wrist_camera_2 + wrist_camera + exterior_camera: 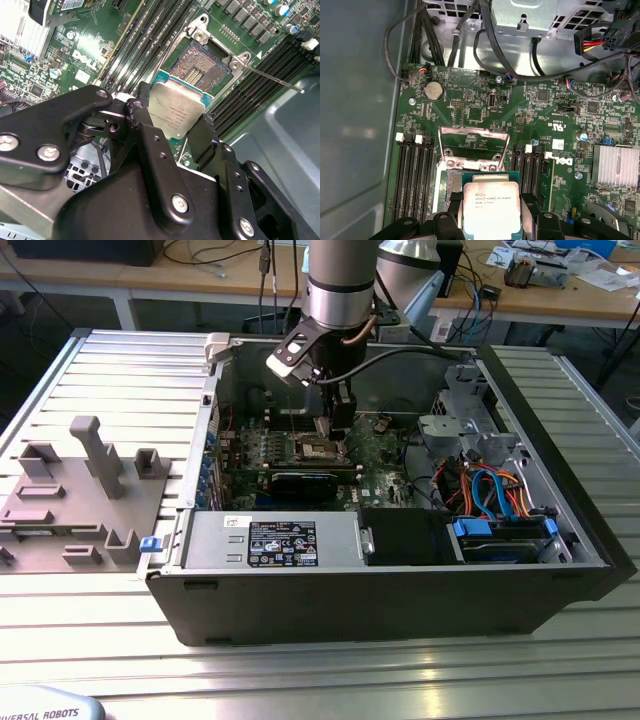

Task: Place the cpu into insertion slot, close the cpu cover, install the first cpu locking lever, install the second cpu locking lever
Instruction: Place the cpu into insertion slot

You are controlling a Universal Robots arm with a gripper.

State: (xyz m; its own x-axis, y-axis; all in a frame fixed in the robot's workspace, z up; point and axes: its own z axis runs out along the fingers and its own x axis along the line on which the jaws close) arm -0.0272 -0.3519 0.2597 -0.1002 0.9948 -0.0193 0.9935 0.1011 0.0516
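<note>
My gripper (175, 122) is shut on the cpu (181, 111), a flat silver-topped chip with a green rim, held by two opposite edges between black fingers (141, 107). The chip hangs tilted just above the insertion slot (200, 65), whose dark pin field lies uncovered on the green board. In the first wrist view the cpu (491, 204) overlaps the near edge of the insertion slot (451, 184), and the cpu cover (472, 145) stands swung open behind it. A thin locking lever (275, 80) sticks out free beside the socket. In the exterior view the gripper (330, 435) is low inside the computer case, over the insertion slot (318, 448).
Black memory slots (412, 175) flank the socket on both sides. A finned heatsink (615, 165) and black cables (505, 55) lie nearby. The case walls (380, 590), power supply (290, 540) and drive cage (460, 410) ring the board. A grey fixture (80, 490) sits on the exterior view's left.
</note>
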